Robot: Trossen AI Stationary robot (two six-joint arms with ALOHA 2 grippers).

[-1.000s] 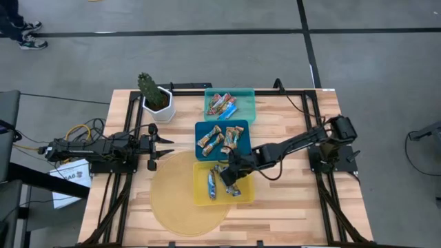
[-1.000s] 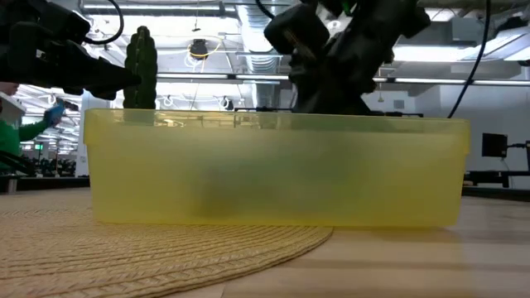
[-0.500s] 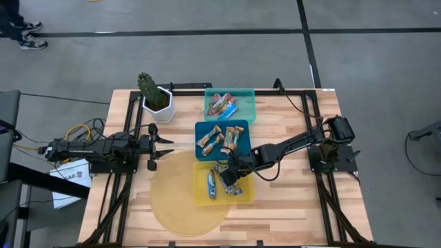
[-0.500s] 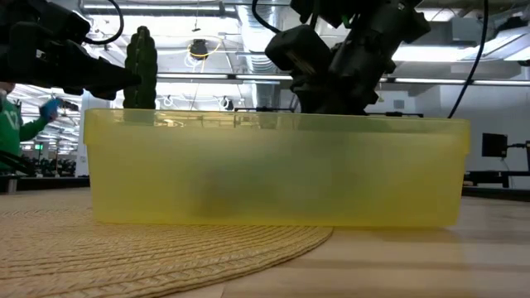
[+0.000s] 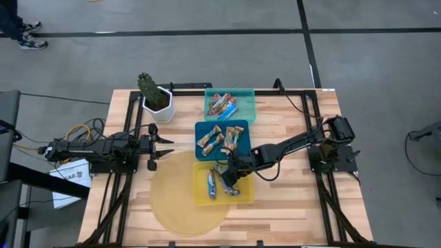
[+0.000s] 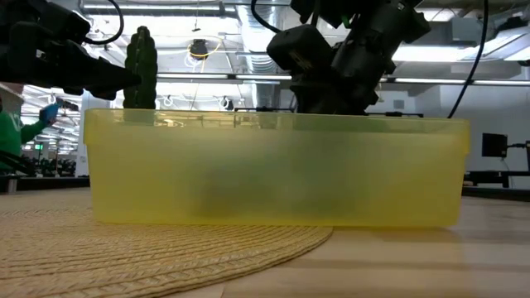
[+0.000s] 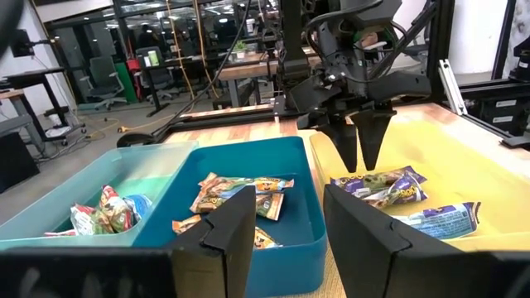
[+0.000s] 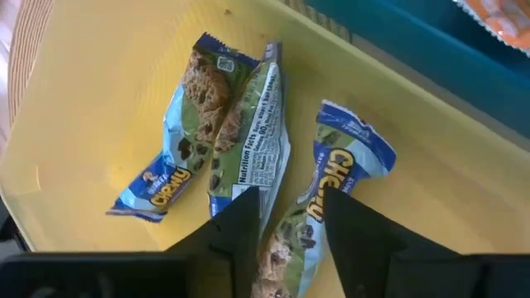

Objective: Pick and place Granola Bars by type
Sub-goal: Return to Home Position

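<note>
Several blue-white Granola Bars (image 8: 199, 124) lie flat in the yellow tray (image 5: 203, 196). My right gripper (image 8: 286, 228) hangs open over them, pointing steeply down. Its tips (image 7: 358, 164) stand just above the bars (image 7: 381, 184), and one bar lies below the gap. Tan-brown bars (image 7: 244, 194) fill the blue tray (image 5: 198, 127). Red-multicolour bars (image 7: 103, 211) lie in the teal tray (image 5: 248, 96). My left gripper (image 5: 165, 146) waits open and level at the table's left side, holding nothing.
The three trays stand in a row from far to near at the table's middle. The yellow tray rests partly on a round woven mat (image 5: 176, 200). A cactus in a white pot (image 5: 153, 96) stands at the far left. A person in green (image 6: 12, 124) shows beyond the table.
</note>
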